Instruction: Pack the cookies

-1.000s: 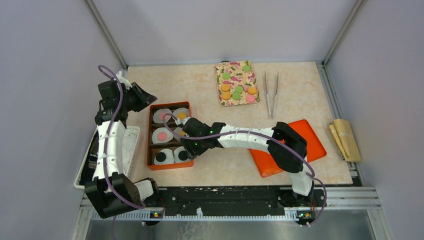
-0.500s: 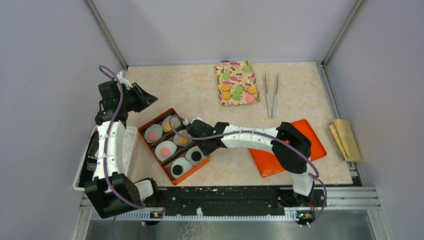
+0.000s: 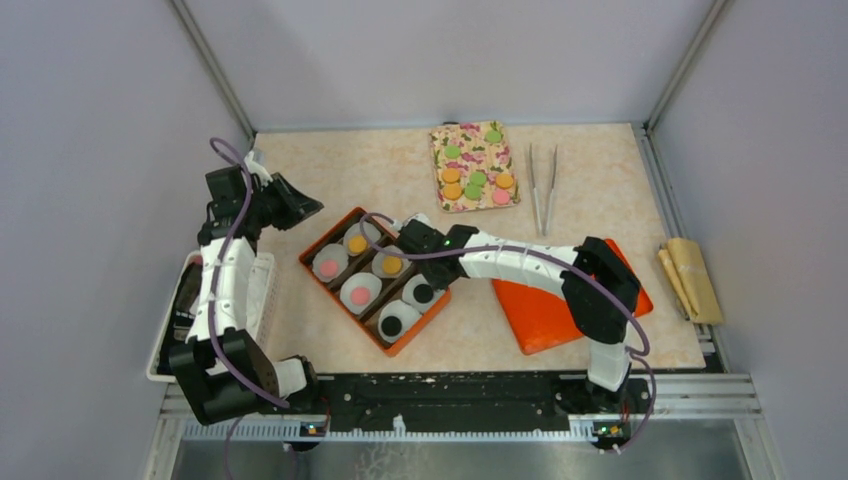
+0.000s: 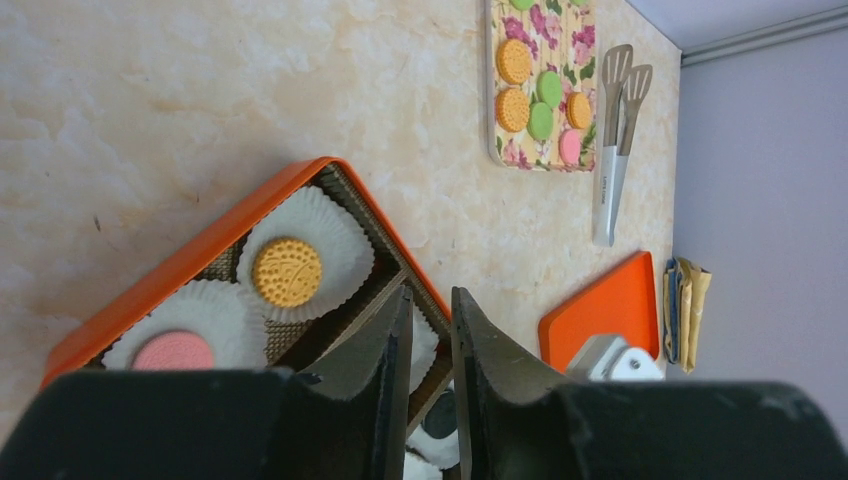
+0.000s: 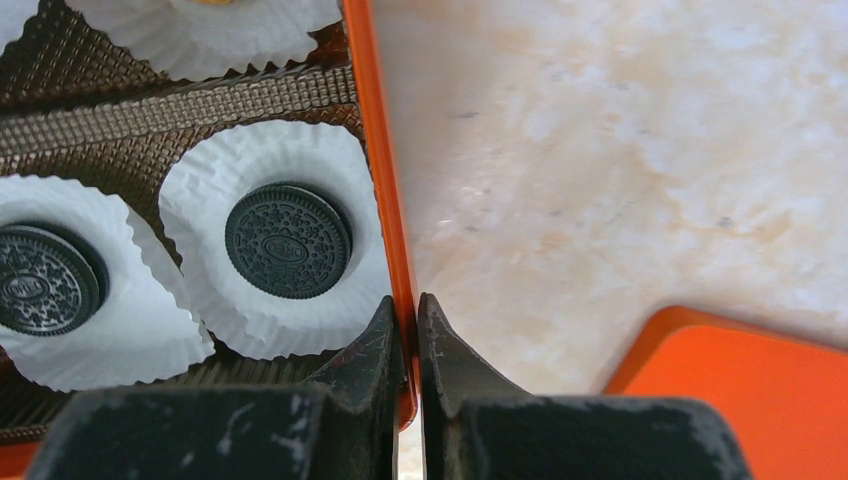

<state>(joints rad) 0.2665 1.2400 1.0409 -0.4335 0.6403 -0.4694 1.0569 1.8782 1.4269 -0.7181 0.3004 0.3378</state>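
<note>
- Centre-left of top view: my R gripper (image 5: 410, 310) is clamped on the orange box (image 5: 378, 150), pinching its rim.
- L gripper (image 4: 430, 300), upper left: narrow gap, nothing in it, near the box's top corner.
- Six cookies (image 3: 358, 295) in the box, one per paper liner (image 5: 270, 160); more on floral tray (image 3: 470, 140), upper centre.
</note>
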